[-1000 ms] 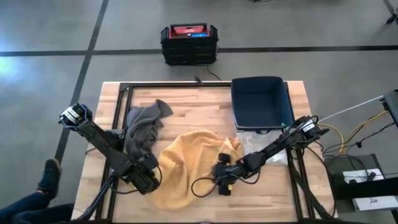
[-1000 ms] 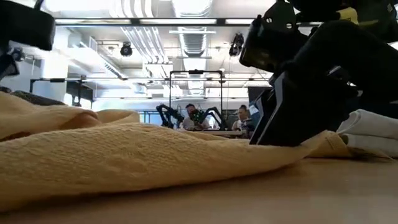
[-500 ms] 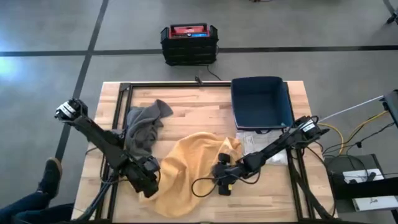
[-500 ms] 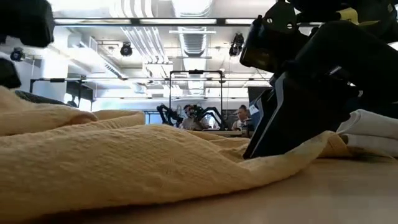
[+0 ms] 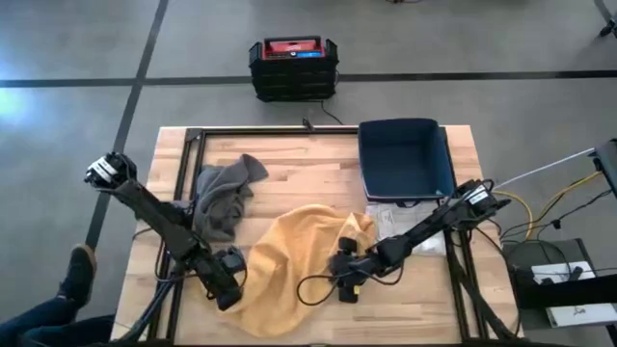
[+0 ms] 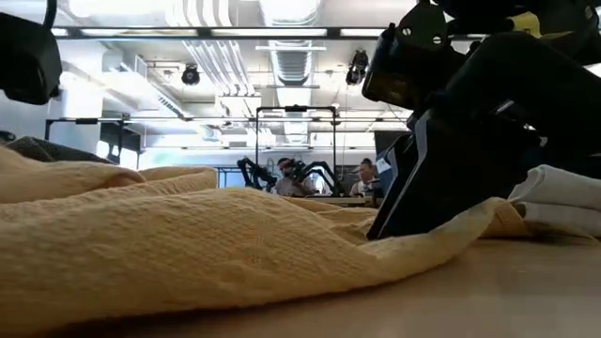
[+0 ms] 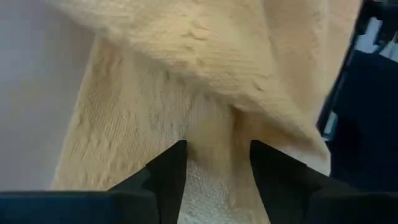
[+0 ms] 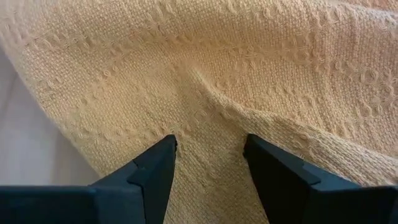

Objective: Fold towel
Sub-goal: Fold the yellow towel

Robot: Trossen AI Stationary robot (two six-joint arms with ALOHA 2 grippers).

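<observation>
Yellow towel (image 5: 289, 255): we see it crumpled between our two grippers on the near half of the wooden table (image 5: 308, 169), its left edge at the left gripper and its right edge under the right gripper.
Towel up close: in the left wrist view a ridge of the yellow cloth (image 7: 211, 134) runs in between our fingers; in the right wrist view a raised fold (image 8: 208, 106) leads to the gap between the fingers; in the low view the cloth (image 6: 188, 249) lies in low waves across the tabletop.
Left gripper (image 5: 228, 284): we sit at the towel's left edge, close to the near side of the table, fingers (image 7: 165, 177) partly apart with a pinch of towel between them.
Right gripper (image 5: 345, 267): we rest on the towel's right part, fingers (image 8: 155, 171) spread a little with the fold of cloth running in between them.
Grey cloth (image 5: 224, 193): bunched up beyond our left gripper, toward the far left of the table, just beside the yellow towel.
Blue bin (image 5: 405, 159): at the far right corner, well beyond our right gripper.
White folded cloth (image 5: 400, 220): just beyond our right gripper, under the right arm, beside the towel's right edge.
Black crate (image 5: 293, 66): on the floor past the table's far edge.
</observation>
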